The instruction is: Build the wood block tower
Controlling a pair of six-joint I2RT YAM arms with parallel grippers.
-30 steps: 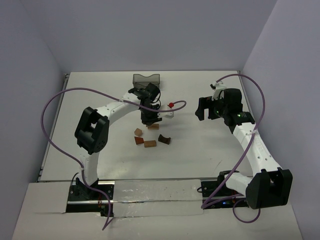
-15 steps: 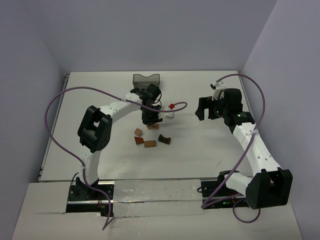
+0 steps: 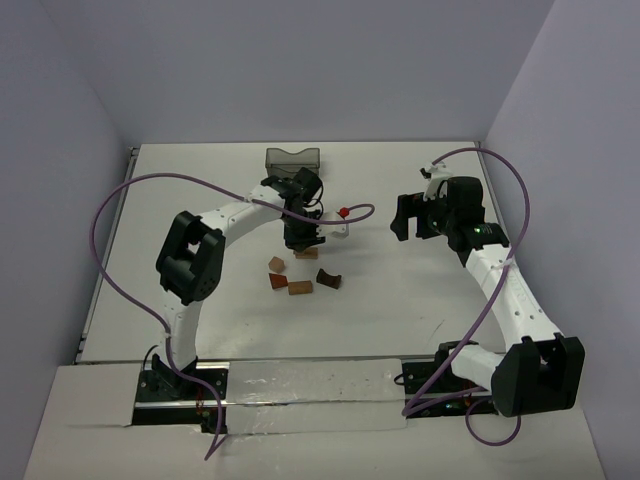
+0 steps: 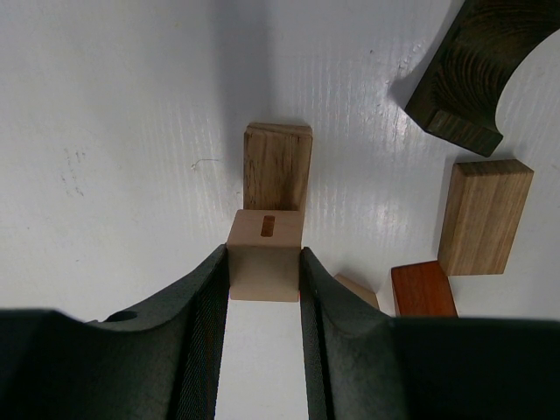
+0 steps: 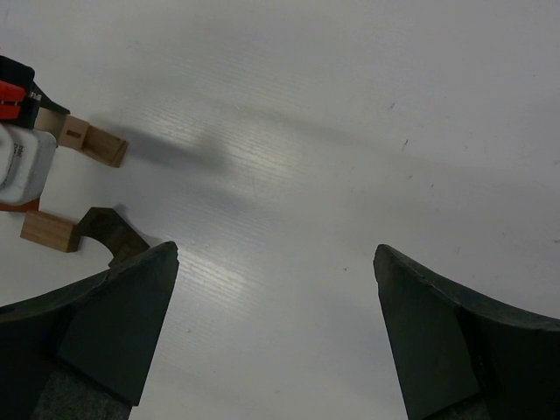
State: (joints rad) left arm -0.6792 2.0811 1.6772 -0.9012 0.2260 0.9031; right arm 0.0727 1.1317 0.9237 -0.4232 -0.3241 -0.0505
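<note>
My left gripper (image 3: 300,240) is shut on a light tan cube (image 4: 265,254) with a slot in its top face. The cube is over the near end of a tan bar (image 4: 277,166) lying on the table; I cannot tell whether they touch. To the right lie a dark brown arch (image 4: 477,70), a second tan bar (image 4: 486,214), a reddish-brown block (image 4: 423,289) and a small tan piece (image 4: 359,289). From above, the arch (image 3: 328,277) and loose blocks (image 3: 300,287) sit just in front of the gripper. My right gripper (image 3: 403,218) is open and empty, well to the right.
A dark translucent bin (image 3: 292,157) stands at the back behind the left gripper. A purple cable with a red tip (image 3: 342,211) loops beside the left wrist. The right wrist view shows bare table between its fingers, with the arch (image 5: 109,227) at far left.
The left arm's elbow has shifted slightly right. The left gripper stays over the bar with the cube in it. The right arm has not moved.
</note>
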